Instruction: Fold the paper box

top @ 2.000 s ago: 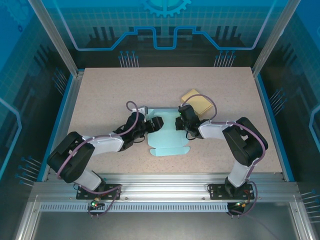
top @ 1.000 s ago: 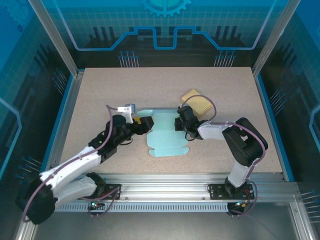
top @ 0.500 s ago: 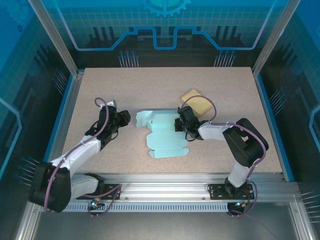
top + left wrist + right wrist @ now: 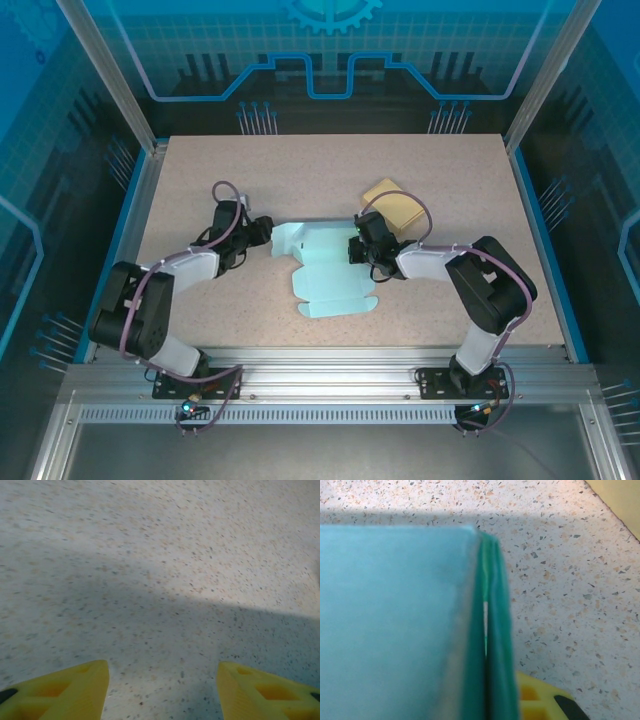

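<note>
Right gripper (image 4: pixel 357 247) pinches the paper box (image 4: pixel 330 272) at three o'clock. Left gripper (image 4: pixel 262 232), spread and empty at ten o'clock, should meet its corner squarely.

paper box (image 4: pixel 328 268): pale blue-green die-cut blank, mostly flat on the surface near the middle, with notched tabs along its near edge and a lighter flap at the far-left corner. Up close (image 4: pixel 395 620), its right edge is folded up into a doubled wall, darker green at the crease and standing roughly upright beside the flat panel. That fold is pinched in the right claw (image 4: pixel 355 248).
</note>
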